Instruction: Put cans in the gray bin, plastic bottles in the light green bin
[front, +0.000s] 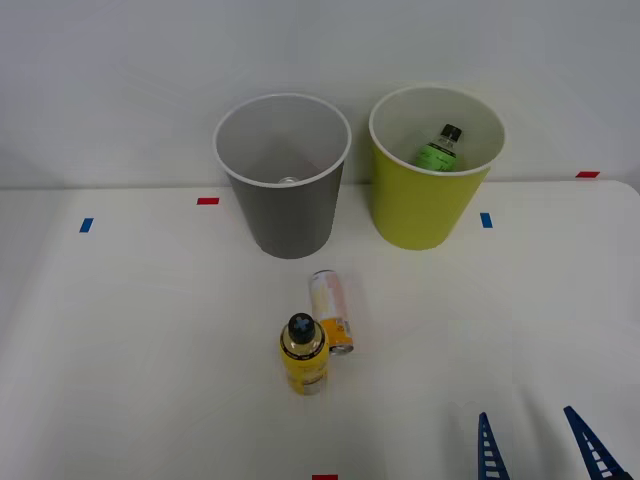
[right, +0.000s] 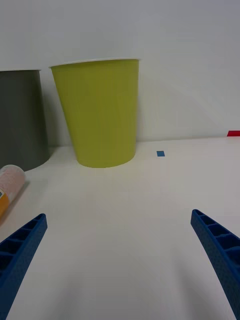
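A pink-and-orange can (front: 330, 309) lies on its side in the middle of the white table. Right in front of it a yellow plastic bottle (front: 303, 356) with a black cap stands upright, touching it or nearly so. Behind them stand the gray bin (front: 290, 215) and, to its right, the light green bin (front: 425, 205). A green-labelled bottle (front: 440, 150) lies inside the light green bin. My right gripper (front: 540, 450) hovers open and empty at the front right, well apart from the can. In the wrist view the gripper (right: 120, 260) faces the light green bin (right: 100, 115), with the gray bin (right: 20, 120) and the can (right: 10, 181) at the edge.
A small silvery thing (front: 288, 181) glints at the bottom of the gray bin; I cannot tell what it is. Blue and red tape marks (front: 486, 220) dot the table. A plain wall rises just behind the bins.
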